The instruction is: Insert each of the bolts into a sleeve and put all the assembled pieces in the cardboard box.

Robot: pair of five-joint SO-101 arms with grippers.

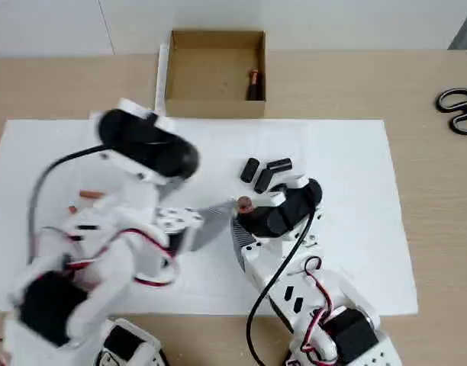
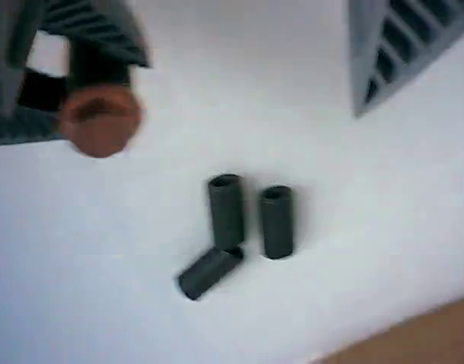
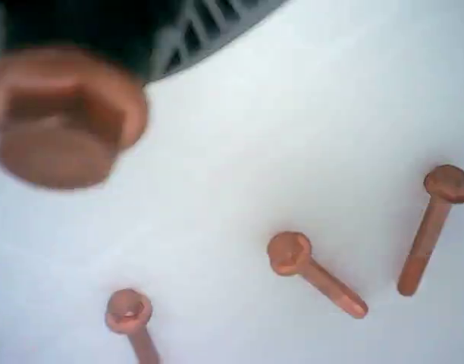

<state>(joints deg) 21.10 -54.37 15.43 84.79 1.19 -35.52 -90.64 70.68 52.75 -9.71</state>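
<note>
My right gripper is shut on a copper bolt just in front of three loose black sleeves. In the left wrist view that bolt's head has a dark piece behind it, held between grey fingers, with the sleeves lying beyond. The bolt head sits large and close in the right wrist view. My left gripper is open, its tip right beside the held bolt. Three bolts lie loose on the white sheet. The cardboard box holds one assembled piece.
Loose bolts lie on the sheet under the left arm. Scissors rest on the bare table at the far right. The box stands at the sheet's far edge.
</note>
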